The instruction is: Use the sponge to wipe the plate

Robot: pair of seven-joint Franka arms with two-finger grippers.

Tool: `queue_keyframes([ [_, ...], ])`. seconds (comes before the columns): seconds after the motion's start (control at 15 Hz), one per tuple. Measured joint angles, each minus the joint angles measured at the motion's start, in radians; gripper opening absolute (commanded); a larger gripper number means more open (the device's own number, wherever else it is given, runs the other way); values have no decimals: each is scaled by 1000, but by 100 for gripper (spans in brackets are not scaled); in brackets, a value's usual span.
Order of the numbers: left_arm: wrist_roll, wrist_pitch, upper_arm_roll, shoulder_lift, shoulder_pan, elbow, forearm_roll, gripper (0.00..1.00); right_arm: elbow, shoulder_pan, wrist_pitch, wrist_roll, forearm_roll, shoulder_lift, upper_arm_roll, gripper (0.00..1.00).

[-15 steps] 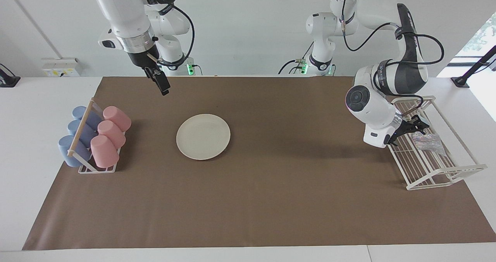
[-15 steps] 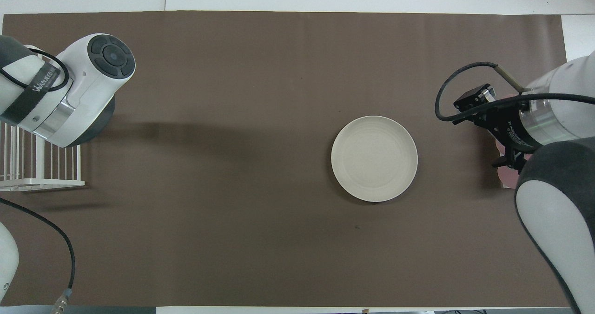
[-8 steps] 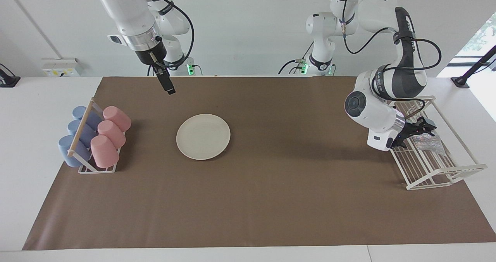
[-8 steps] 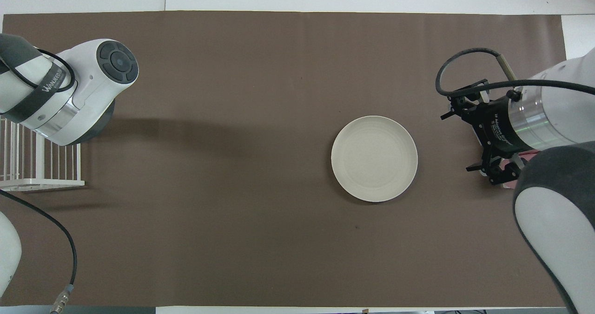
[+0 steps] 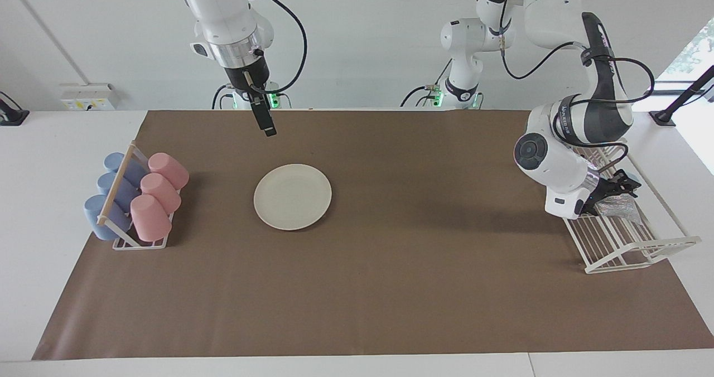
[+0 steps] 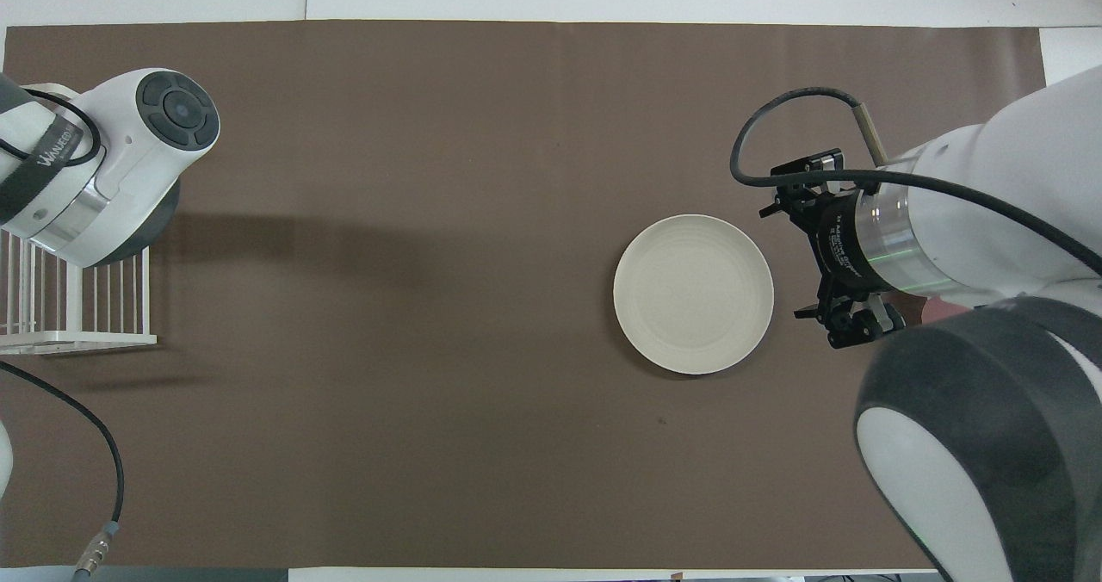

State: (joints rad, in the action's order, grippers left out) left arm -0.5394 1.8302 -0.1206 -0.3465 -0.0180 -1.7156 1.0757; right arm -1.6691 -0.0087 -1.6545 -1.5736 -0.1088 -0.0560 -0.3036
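Note:
The cream-white plate [image 5: 292,196] lies flat on the brown mat; it also shows in the overhead view [image 6: 693,294]. The silvery-grey sponge [image 5: 620,205] lies in the white wire rack [image 5: 636,249] at the left arm's end of the table. My left gripper [image 5: 615,188] is down in the rack, right at the sponge's edge; I cannot tell whether it touches it. In the overhead view the left arm's wrist hides both. My right gripper [image 5: 267,122] hangs in the air over bare mat, beside the plate's edge that is nearer to the cup stand.
A stand with several pink and blue cups [image 5: 136,197] lying on it is at the right arm's end of the table. The wire rack's end [image 6: 77,306] shows under the left arm in the overhead view. The brown mat [image 5: 390,288] covers most of the table.
My right gripper has swung from near the cup stand toward the plate, staying up in the air. My left gripper has moved deeper into the rack, up to the sponge.

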Motion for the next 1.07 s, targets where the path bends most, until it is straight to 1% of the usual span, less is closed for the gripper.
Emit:
queue_keyframes([
  [0.13,-3,2,-3,-1,0,0,0,77,-1,0,-1,0,0,0,1,100],
  [0.2,-3,3,-3,-1,0,0,0,66,-2,0,-3,0,0,0,1,100],
  [0.27,-3,4,-3,-2,0,0,0,52,-3,0,-9,-5,0,0,1,100],
  [0.4,-4,5,-3,-2,0,0,0,29,-4,0,-26,-35,0,0,1,100],
  [0.53,-4,8,-3,-3,-1,0,0,0,-4,1,-34,-59,-11,0,1,100],
  [1.07,-5,17,-5,-3,-3,0,-1,0,-11,17,-30,-73,-23,0,0,100],
])
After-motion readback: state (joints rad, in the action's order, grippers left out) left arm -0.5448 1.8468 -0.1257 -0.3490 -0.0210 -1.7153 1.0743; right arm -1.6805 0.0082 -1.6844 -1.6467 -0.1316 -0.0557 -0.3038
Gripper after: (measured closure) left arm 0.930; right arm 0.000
